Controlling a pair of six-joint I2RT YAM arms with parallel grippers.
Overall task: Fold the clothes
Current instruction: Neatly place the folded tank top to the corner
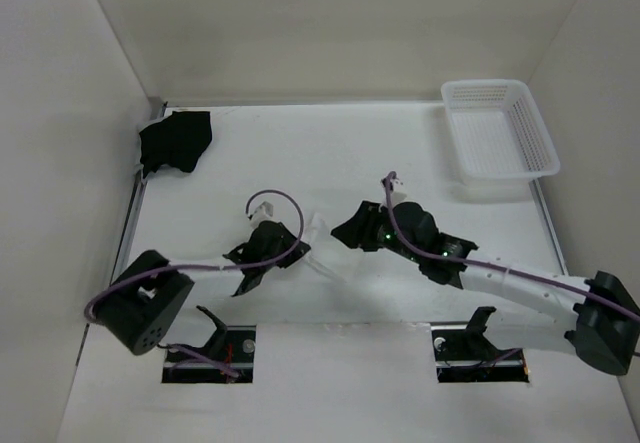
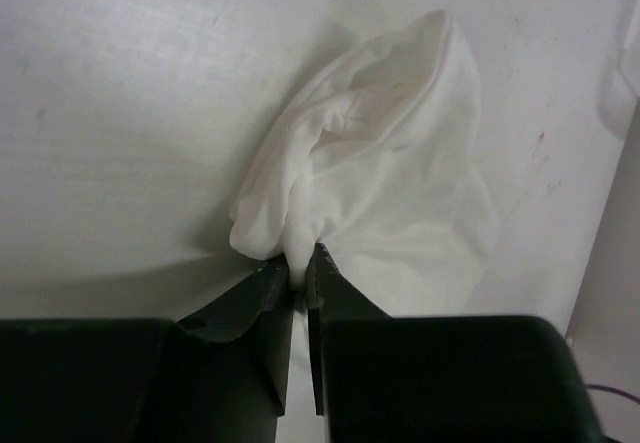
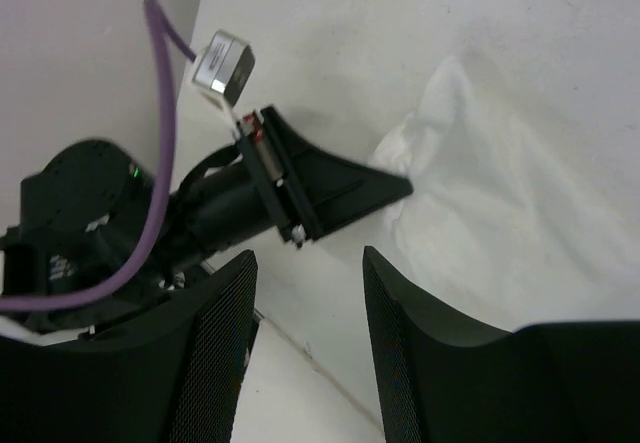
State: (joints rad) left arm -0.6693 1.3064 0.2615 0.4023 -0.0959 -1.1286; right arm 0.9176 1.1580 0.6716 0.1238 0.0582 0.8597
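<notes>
The clothes (image 2: 390,163), a crumpled piece of thin white fabric, lie bunched on the white worktop (image 1: 300,153) between the two arms, toward the near side of the surface and hard to pick out against it in the top view. One gathered edge of the clothes is pinched in the left gripper (image 2: 300,263), whose black fingers are drawn almost together with only the fabric between them; from that pinch the cloth fans out in soft folds across the worktop.

On the other side of the clothes, the right gripper (image 3: 305,263) hangs well above the worktop with its fingers spread wide and nothing between them. Its wrist camera looks across at the left gripper's tip touching the fabric.

A purple cable (image 1: 285,203) loops over the left arm just beside the clothes. Well apart from the clothes, a dark black cloth (image 1: 175,141) sits heaped in the far left corner of the worktop. A white plastic mesh basket (image 1: 500,128) stands at the far right corner, equally distant from the clothes.
</notes>
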